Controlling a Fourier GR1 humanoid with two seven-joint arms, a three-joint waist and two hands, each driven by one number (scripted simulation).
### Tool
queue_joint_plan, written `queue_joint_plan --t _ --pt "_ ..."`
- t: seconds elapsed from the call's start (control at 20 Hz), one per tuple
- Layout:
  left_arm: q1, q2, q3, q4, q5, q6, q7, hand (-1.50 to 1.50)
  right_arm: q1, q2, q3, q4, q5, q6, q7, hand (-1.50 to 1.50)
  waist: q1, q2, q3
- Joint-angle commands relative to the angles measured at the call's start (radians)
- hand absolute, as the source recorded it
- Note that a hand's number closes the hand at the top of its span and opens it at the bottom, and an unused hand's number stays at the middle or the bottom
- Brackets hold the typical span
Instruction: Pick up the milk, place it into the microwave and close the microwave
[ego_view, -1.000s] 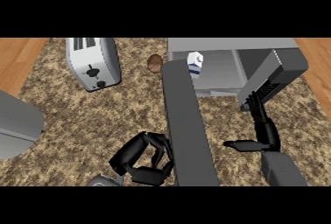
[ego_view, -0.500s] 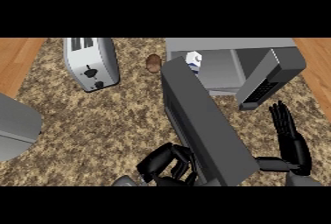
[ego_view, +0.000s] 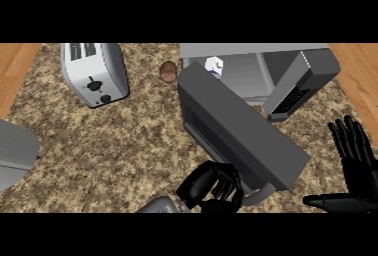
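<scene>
While the milk carton (ego_view: 215, 66) stands upright inside the microwave (ego_view: 255, 70), the open door (ego_view: 240, 131) is what remains to move. That door looks a stiff, hinged slab, best pushed along its free edge near the handle (ego_view: 260, 195). Left hand (ego_view: 211, 187) sits curled beside that edge, holding nothing; right hand (ego_view: 353, 165) is spread wide. A toaster (ego_view: 94, 73) and potato (ego_view: 169, 71) lie clear of the swing.

Counter (ego_view: 111, 145) is a speckled brown and tan granite pattern, with orange wood along its left and right edges. Toaster (ego_view: 94, 74) is silver with black knobs. Microwave (ego_view: 255, 65) is grey, door (ego_view: 236, 130) darker grey. Milk (ego_view: 215, 66) is white with blue. Both hands (ego_view: 210, 187) (ego_view: 354, 160) are black. Small brown thing (ego_view: 169, 71) near the counter's far edge.
</scene>
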Motion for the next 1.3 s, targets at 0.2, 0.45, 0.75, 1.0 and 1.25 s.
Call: queue_joint_plan --t 0.2,0.45,0.75,1.0,1.25 --pt "-0.13 -0.012 -0.065 0.004 0.208 0.22 -0.038 1.5 -0.002 -0.059 0.002 -0.118 -0.092 0.103 0.083 -1.5 -0.055 0.013 -0.002" --pt "-0.216 -0.013 -0.042 0.032 0.28 0.29 -0.094 1.5 -0.013 -0.097 0.04 -0.194 -0.14 0.184 0.134 -1.5 -0.088 0.017 -0.003" --pt "-0.32 -0.013 -0.007 0.094 0.387 0.326 -0.095 1.5 -0.041 -0.128 0.033 -0.246 -0.213 0.222 0.181 -1.5 -0.13 0.029 -0.003" --pt "-0.388 -0.013 0.038 0.171 0.453 0.358 -0.092 1.5 -0.04 -0.118 0.051 -0.275 -0.256 0.237 0.202 -1.5 -0.176 0.045 -0.002" --pt "-0.45 -0.013 0.11 0.199 0.537 0.373 -0.127 1.5 -0.046 -0.123 0.057 -0.29 -0.302 0.244 0.236 -1.5 -0.196 0.056 -0.004"
